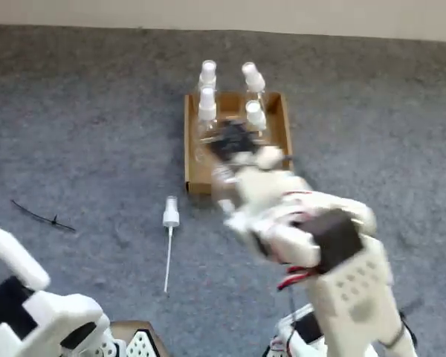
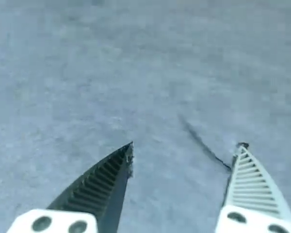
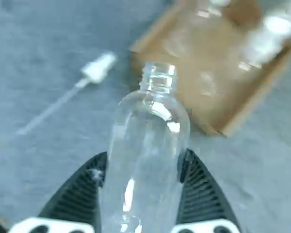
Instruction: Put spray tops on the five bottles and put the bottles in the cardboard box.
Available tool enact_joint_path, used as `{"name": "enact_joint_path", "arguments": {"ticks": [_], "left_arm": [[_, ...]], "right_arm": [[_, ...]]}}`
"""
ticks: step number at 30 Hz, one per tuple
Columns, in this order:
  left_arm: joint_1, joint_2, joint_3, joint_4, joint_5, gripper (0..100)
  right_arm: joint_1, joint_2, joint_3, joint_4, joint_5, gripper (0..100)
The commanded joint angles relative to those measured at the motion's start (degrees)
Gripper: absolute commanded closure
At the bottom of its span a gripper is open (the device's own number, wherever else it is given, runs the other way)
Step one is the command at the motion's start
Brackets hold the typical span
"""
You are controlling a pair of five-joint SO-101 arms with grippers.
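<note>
Brown open cardboard box is holding four clear plastic bottles already wearing white spray tops, so four of five are looking done. Right gripper is clamping the fifth clear bottle, neck bare, at the box's 6 o'clock edge. Left gripper is hanging wide open over grey carpet, gripping nothing. Last white spray top is lying at the box's 7 o'clock, so capping and boxing are remaining.

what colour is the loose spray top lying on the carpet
White all over, head and thin tube alike. The spray top shows best in the high view.
</note>
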Motion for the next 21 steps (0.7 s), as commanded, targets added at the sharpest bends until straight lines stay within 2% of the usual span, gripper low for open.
{"name": "enact_joint_path", "arguments": {"ticks": [1, 3, 6, 10, 14, 21], "left_arm": [[14.9, -8.22, 0.4, 12.92, -0.09, 70], [22.02, -11.03, 3.03, 15.74, -0.09, 71], [32.4, -15.6, 11.38, 15.47, 2.55, 71], [43.3, -19.74, 23.6, 5.01, 7.47, 71], [50.42, -19.56, 30.02, -2.64, 11.08, 71], [53.14, -12.88, 31.96, -8.0, 17.41, 71]], "right_arm": [[22.46, -4.88, 1.63, 0.22, 10.73, 99.5], [31.87, -4.79, 6.81, -4.09, 14.77, 99.5], [43.3, -3.47, 18.51, -17.63, 17.76, 99.5], [52.53, 1.54, 33.45, -37.32, 18.02, 99.5], [55.08, 10.68, 39.08, -45.05, 18.11, 99.5], [55.52, 27.3, 33.8, -49.01, 17.76, 99.5]]}}
